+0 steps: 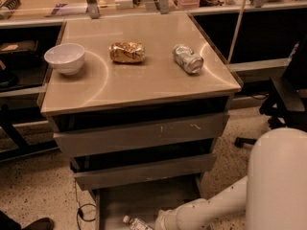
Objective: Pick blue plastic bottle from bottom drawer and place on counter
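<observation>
The blue plastic bottle [136, 223] lies on its side in the open bottom drawer [144, 200], at the lower edge of the view; its white cap points left. My white arm reaches in from the lower right, and its wrist end [165, 220] is right beside the bottle. The gripper itself is below the frame edge and does not show. The glossy beige counter [139, 80] tops the grey cabinet above.
On the counter stand a white bowl [64, 58] at the left, a gold-brown foil packet [127, 52] in the middle and a silver-green can [188, 58] at the right. Two shut drawers [139, 135] sit above the open one. A black chair [283, 95] stands to the right.
</observation>
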`<state>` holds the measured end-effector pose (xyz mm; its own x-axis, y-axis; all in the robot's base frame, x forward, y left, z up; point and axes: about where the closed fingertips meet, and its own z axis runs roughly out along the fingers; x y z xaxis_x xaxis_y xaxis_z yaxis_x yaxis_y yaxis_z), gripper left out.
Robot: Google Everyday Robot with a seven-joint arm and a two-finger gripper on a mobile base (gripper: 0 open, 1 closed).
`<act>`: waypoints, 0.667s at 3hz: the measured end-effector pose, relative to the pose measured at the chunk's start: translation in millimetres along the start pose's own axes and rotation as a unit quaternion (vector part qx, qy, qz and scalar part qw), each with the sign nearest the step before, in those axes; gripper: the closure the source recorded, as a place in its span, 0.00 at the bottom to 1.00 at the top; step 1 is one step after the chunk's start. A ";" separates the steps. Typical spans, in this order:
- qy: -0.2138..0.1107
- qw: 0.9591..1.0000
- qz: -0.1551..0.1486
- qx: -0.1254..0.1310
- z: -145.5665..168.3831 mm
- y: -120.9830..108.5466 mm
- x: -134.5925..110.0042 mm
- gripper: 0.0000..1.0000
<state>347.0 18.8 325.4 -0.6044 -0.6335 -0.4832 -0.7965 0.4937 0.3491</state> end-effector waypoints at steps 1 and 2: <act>-0.016 1.000 0.009 0.019 21.9 -16.4 4.9 0.00; -0.022 0.999 0.013 0.033 48.5 -29.6 9.4 0.00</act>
<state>365.8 27.1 271.6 -0.6222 -0.5935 -0.5105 -0.7769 0.5484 0.3093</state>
